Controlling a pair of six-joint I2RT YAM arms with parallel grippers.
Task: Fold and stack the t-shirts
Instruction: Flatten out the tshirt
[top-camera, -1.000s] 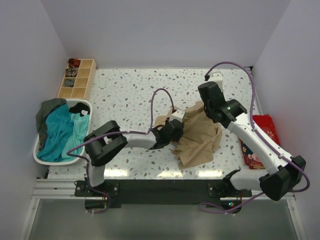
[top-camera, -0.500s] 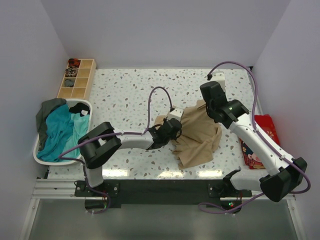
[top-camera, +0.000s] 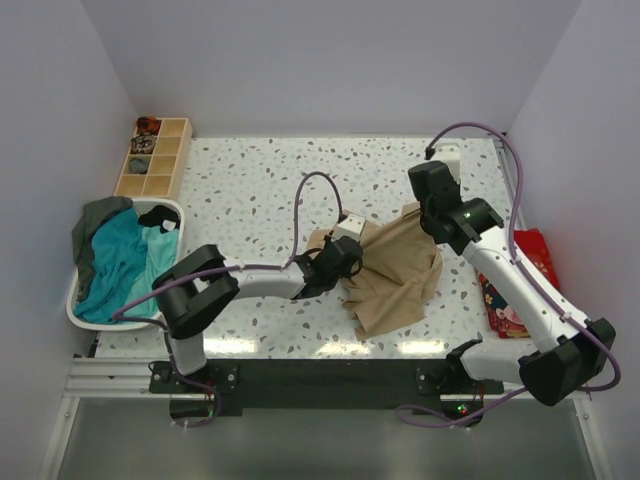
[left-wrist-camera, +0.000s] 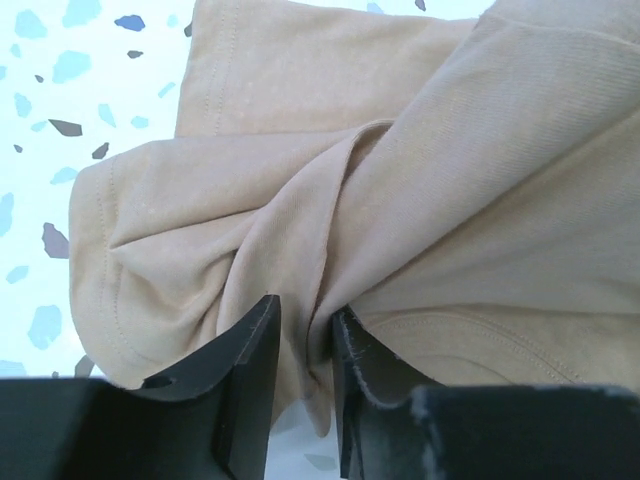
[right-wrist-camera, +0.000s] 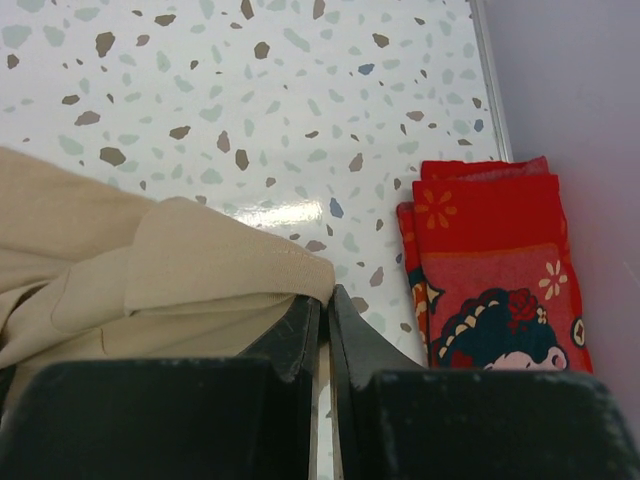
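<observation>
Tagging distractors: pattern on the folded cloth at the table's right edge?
Red cloth, small flowers and a cartoon face; clearest in the right wrist view.

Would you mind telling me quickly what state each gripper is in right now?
Left gripper: partly open around a fold of the beige t-shirt.
Right gripper: closed on an edge of the same shirt.

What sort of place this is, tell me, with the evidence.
Probably a robot lab cell staged for laundry folding: plain walls box in a speckled table, two arms are bolted at its near edge, and a white basket holds t-shirts.
</observation>
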